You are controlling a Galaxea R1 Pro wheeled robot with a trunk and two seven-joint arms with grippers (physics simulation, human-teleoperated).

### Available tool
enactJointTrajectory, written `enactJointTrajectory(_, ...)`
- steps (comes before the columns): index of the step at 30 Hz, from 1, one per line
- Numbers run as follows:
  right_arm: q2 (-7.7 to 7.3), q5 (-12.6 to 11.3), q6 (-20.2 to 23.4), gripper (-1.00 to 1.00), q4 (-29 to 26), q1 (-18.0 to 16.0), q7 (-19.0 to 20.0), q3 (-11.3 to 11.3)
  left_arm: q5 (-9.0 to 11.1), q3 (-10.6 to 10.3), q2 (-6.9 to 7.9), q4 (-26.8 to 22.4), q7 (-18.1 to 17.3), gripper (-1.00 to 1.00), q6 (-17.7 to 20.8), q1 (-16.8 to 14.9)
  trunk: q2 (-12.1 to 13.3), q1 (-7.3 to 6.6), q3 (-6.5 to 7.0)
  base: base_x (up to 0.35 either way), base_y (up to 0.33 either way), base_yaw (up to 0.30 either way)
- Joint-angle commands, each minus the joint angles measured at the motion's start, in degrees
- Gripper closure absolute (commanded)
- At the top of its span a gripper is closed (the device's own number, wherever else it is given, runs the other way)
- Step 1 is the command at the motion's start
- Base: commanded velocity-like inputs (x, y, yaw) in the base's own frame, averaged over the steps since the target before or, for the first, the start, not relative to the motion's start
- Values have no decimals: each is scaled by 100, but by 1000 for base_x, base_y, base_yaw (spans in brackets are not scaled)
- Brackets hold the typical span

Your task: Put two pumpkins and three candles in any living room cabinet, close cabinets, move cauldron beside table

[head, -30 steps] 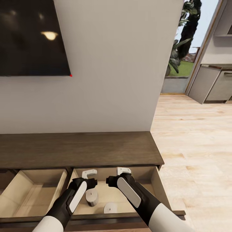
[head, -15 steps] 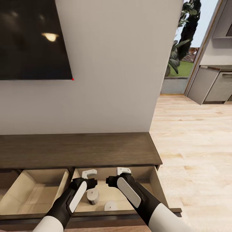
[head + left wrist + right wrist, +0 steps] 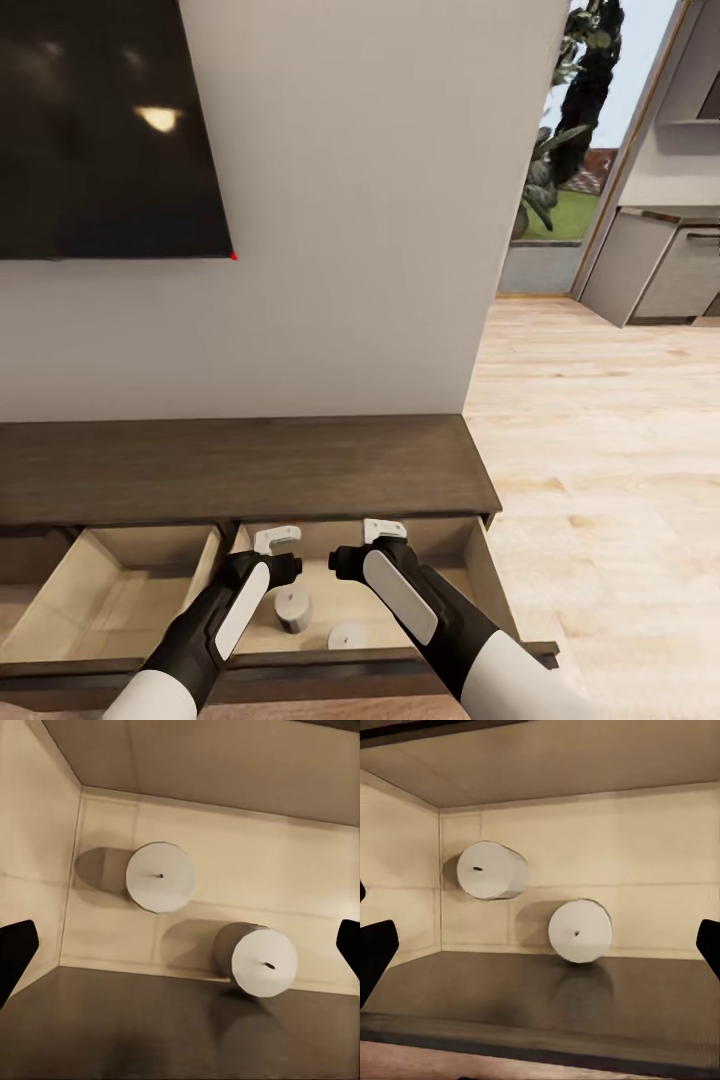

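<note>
Standing upright, two candles, wicks up

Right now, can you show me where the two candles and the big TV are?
left candle [image 3: 293, 606], head view, on its side wall.
right candle [image 3: 346, 636], head view, on its flat top by the wick.
TV [image 3: 100, 130], head view, on the dark screen.

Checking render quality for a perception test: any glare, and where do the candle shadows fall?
Head view: lamp glare on the dark screen. Left wrist view: soft shadows beside both candles on the drawer floor. Right wrist view: the candles reflect faintly in the dark drawer front.
</note>
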Motion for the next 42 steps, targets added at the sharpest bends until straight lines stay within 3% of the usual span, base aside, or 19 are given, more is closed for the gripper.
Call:
enactJointTrajectory(1,-2,-44,6,-100,-6,-6,-50,12,62,-13,2,-8,55,-100,11,-3,39,-25,13,-140,70,0)
enactJointTrajectory(42,-6,-44,6,-100,-156,-6,-59,3,60,5,3,-209,48,-100,187,-3,1683,-926,749,-19,7,0)
